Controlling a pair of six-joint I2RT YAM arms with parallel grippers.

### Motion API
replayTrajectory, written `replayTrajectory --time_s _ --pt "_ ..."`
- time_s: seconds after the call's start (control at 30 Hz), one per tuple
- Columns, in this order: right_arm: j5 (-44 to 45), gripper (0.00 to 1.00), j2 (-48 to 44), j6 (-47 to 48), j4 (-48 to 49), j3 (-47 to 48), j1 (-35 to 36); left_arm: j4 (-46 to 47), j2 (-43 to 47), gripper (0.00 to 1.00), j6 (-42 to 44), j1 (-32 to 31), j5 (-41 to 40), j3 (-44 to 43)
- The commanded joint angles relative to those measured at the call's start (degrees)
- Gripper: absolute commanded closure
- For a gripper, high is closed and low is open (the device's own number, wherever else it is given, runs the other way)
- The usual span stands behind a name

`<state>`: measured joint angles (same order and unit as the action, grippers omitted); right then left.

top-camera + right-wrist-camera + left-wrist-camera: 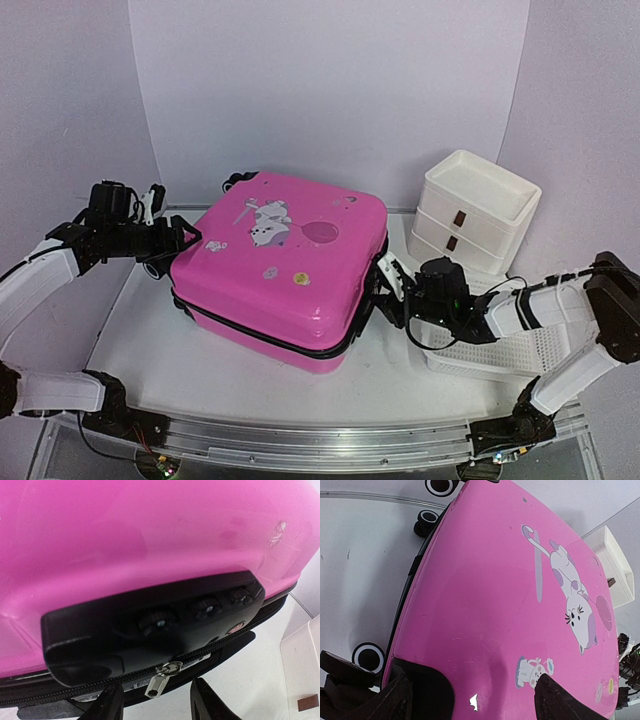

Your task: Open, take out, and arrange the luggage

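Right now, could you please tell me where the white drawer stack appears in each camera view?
Top external: the drawer stack stands at the right rear, right of the pink suitcase.
Left wrist: drawer stack at the right edge, past the suitcase's shell.
Right wrist: drawer stack, bottom right corner, brown handle showing.
Shared landmark: the pink suitcase, in all three views.

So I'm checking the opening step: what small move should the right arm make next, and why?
Probably close the right gripper on the zip pull: the luggage is zipped shut, and the pull hangs below the lock, between the open fingers, not yet pinched.
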<state>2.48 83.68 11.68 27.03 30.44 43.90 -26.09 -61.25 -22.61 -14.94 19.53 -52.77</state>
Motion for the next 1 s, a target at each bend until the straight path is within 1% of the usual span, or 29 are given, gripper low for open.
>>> replayTrajectory --time_s 0.0,0.07,0.17,0.23,0.3,0.53,0.73,0.87,0.97 --pt "7.3 0.55 3.5 1.6 6.4 3.0 2.1 -7.9 0.5 0.16 -2.4 -2.0 7.3 1.6" --pt "11.4 0.57 5.2 2.7 8.9 3.0 2.9 -8.0 0.5 0.16 -2.4 -2.0 7.3 1.6" --pt "16.6 0.63 7.2 3.5 14.8 2.2 3.3 -8.0 0.8 0.16 -2.4 -2.1 7.3 1.6" --pt "18.4 0.66 8.2 3.9 17.1 2.0 3.3 -8.0 0.9 0.16 -2.4 -2.0 7.4 1.7" --pt "19.0 0.67 9.0 4.8 17.7 2.6 3.3 -8.0 0.9 0.16 -2.4 -2.0 7.2 1.7" --pt "17.7 0.67 11.4 6.7 19.2 4.5 2.7 -7.9 0.4 0.16 -2.2 -2.0 7.0 1.9" --pt "10.7 0.70 11.8 0.7 19.8 4.5 -1.8 -8.0 0.7 0.16 -2.0 -2.0 6.8 2.1" --pt "9.3 0.73 12.4 -0.1 20.6 4.6 -3.1 -8.1 0.6 0.16 -2.0 -2.1 6.8 2.1" --pt "7.7 0.73 12.3 -1.4 21.5 4.2 -4.4 -8.0 0.6 0.16 -2.0 -2.0 6.9 2.1"
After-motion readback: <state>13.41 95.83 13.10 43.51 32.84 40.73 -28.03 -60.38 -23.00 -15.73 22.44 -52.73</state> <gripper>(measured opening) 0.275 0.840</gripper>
